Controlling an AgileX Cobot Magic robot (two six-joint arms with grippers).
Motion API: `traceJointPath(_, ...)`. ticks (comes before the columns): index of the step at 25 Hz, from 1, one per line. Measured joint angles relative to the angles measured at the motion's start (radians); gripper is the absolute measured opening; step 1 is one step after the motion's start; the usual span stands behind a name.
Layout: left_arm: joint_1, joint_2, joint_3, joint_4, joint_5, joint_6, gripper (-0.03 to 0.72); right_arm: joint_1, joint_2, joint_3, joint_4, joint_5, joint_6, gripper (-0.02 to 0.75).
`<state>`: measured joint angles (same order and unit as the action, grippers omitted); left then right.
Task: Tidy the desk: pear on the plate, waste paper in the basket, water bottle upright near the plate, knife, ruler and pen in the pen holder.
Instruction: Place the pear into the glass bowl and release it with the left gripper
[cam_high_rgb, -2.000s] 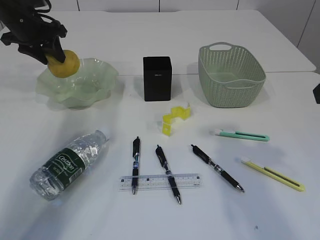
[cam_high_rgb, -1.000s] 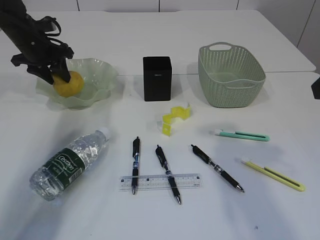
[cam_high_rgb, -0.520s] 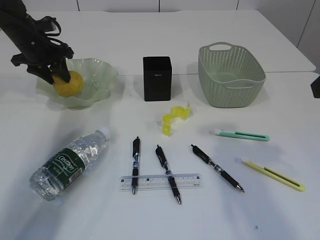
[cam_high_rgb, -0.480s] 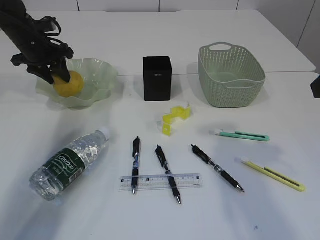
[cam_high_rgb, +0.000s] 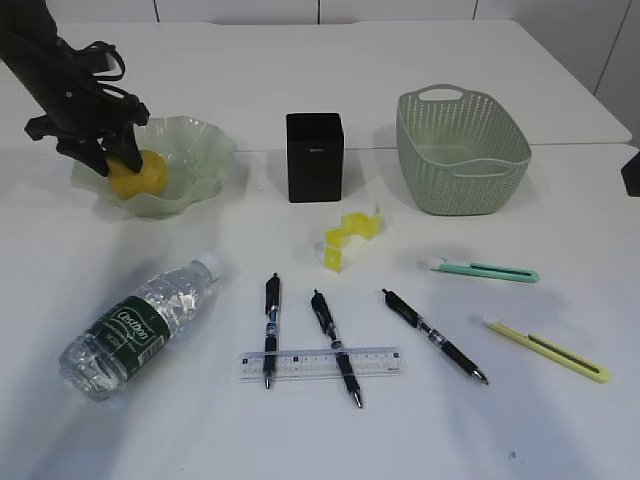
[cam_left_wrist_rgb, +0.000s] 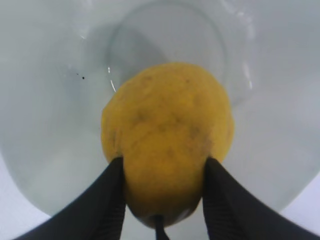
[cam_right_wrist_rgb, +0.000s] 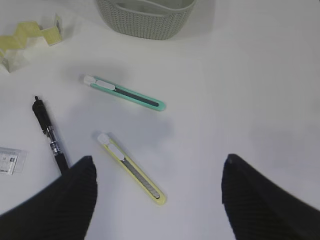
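Appears to be a lab or test workspace set out as an office desk. Plain white table (cam_high_rgb: 420, 60) (a second one butted behind it), bare pale wall panels beyond. Stationery laid out in staged rows: pens (cam_high_rgb: 271, 328), ruler (cam_high_rgb: 320, 364), black pen holder (cam_high_rgb: 315, 157), utility knives (cam_high_rgb: 484, 270).

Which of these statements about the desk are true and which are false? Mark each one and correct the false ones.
1. The left pincer grips the yellow pear over the pale green ruffled glass plate. True.
2. The clear plastic water bottle stands upright. False: it lies on its side.
3. The clear plastic ruler lies under two black pens. True.
4. The folded yellow paper is in the sage-green perforated basket. False: it lies on the white desk.
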<state>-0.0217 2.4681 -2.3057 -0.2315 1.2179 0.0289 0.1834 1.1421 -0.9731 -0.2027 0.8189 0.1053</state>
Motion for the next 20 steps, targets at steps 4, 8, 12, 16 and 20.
traceJointPath(4,0.000,0.000,0.000,0.000,0.000,0.000,0.317,0.000,0.000,0.000,0.000,0.000,0.000,0.575)
traceJointPath(8,0.000,0.000,0.000,0.000,0.000,-0.002,0.317,0.000,0.000,0.000,0.000,0.000,0.000,0.575)
traceJointPath(12,0.000,0.000,0.000,0.000,0.000,-0.002,0.317,0.000,0.000,0.000,0.000,0.000,0.000,0.575)
traceJointPath(16,0.000,0.000,0.000,0.000,0.000,-0.002,0.317,0.000,0.000,0.000,0.000,0.000,0.000,0.575)
traceJointPath(20,0.000,0.000,0.000,0.000,0.000,-0.002,0.317,0.000,0.000,0.000,0.000,0.000,0.000,0.575)
